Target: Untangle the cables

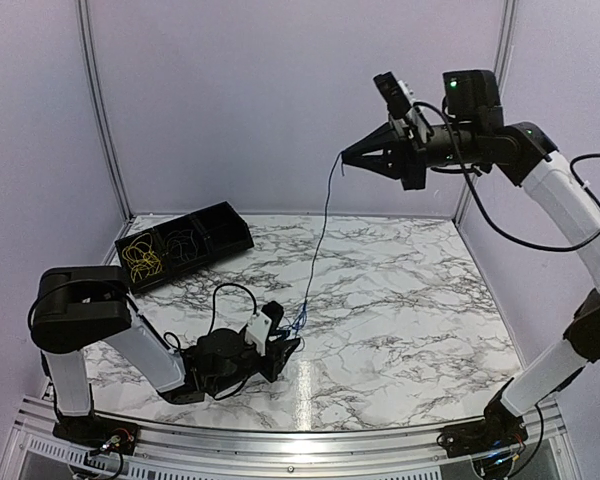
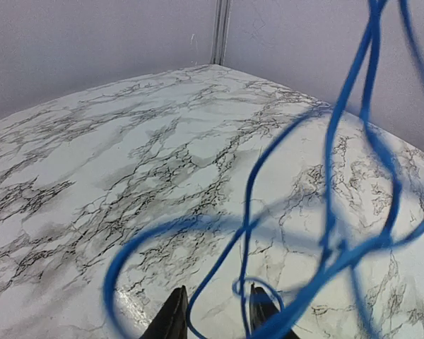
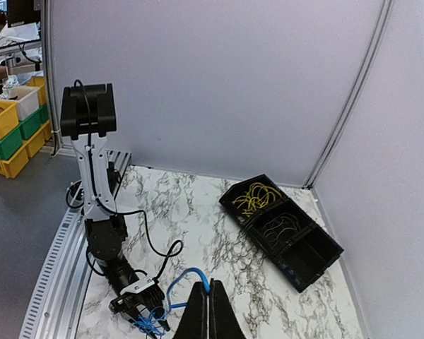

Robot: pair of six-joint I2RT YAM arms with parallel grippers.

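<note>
Cables [image 1: 298, 322] of blue wire sat in a small tangle at the tips of the left gripper [image 1: 290, 340], low over the marble table [image 1: 410, 300] near its front centre. One blue strand [image 1: 320, 235] climbed from the tangle toward one o'clock, nearly straight, to the right gripper [image 1: 346, 156]. That gripper hung high in the air with its jaws closed on the strand's top end. At ten o'clock from the left gripper a black tray [image 1: 242, 238] lay at an angle by the back-left wall. Yellow cables [image 1: 143, 262] filled its left compartment and dark cables [image 1: 183, 247] lay in the middle one.

From the left wrist, the cables [image 2: 332, 176] crossed most of the picture in big loops, blurred close to the lens. They hid much of the table [image 2: 127, 155] toward three o'clock. The left gripper [image 2: 217, 314] showed at six o'clock with its fingers [image 2: 173, 318] standing apart. A small blue loop lay between them; whether it touched either finger could not be told.

From the right wrist, the right gripper [image 3: 208, 296] sat at six o'clock, its jaws pressed together. The blue strand [image 3: 187, 274] curved out from the tips toward nine o'clock and dropped to the tangled cables [image 3: 152, 321] at the left gripper [image 3: 138, 304]. The left arm [image 3: 92, 162] stood tall at ten o'clock. The tray [image 3: 311, 279] lay at three o'clock with the yellow cables [image 3: 254, 198] in its far compartment and the dark cables [image 3: 279, 229] in the middle one. Off the table at nine o'clock, yellow and green bins [image 3: 7, 134] were stacked.
</note>
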